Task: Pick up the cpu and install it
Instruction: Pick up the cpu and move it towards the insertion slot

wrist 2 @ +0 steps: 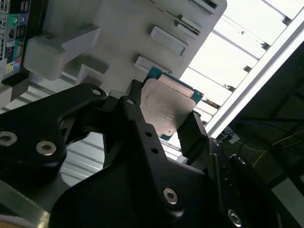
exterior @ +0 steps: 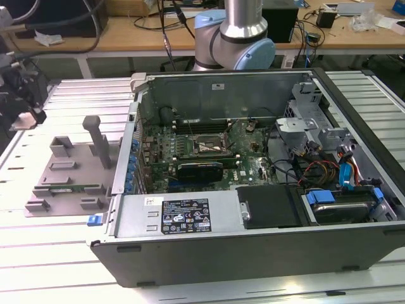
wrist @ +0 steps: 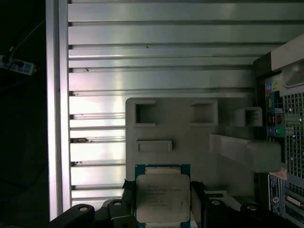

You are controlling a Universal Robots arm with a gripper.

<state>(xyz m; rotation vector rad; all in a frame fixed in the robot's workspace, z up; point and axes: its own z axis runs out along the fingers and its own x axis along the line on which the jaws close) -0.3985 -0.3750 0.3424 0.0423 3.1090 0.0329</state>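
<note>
One claw (wrist: 163, 202) clamps the cpu (wrist: 163, 194) by two opposite edges; grey tray (wrist: 190, 142) lies just beyond the claw, flat on the slatted table (wrist: 156, 47).

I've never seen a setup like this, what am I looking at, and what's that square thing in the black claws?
It is one robot arm at a slatted metal table. The exterior view looks on from off the arm: an open computer case lies there, a grey plastic tray at that view's left. Both wrist views ride on the arm. In them its black gripper is shut on the cpu, a flat silvery chip, with the tray behind it.
</note>
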